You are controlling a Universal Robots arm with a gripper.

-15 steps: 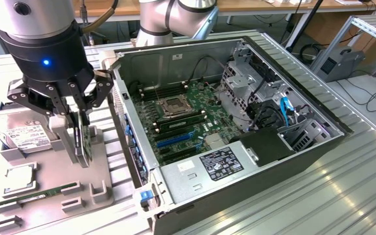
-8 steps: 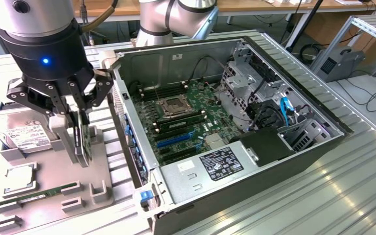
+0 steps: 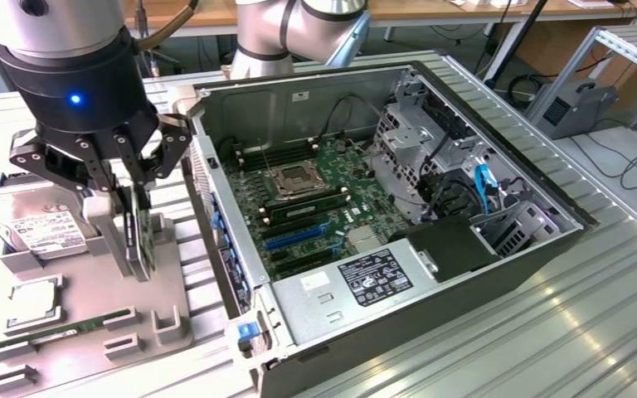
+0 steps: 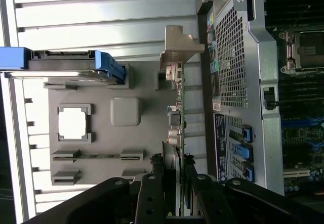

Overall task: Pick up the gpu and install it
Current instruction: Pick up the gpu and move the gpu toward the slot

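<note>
I see the black two-fingered gripper [image 3: 130,199] pinching the top edge of the gpu [image 3: 142,253] — a flat black-and-green card with a silver end bracket. It stands on edge over the grey plastic fixture tray [image 3: 97,286], just beside the open black computer case [image 3: 463,323] — whether it's lifted clear, I cannot tell.

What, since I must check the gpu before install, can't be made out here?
gpu top: exterior view, covered by the gripper.
gpu fan side: wrist view, card seen edge-on.
hard drive label: exterior view, print too small.
case corner: exterior view, cut by bottom edge.
</note>
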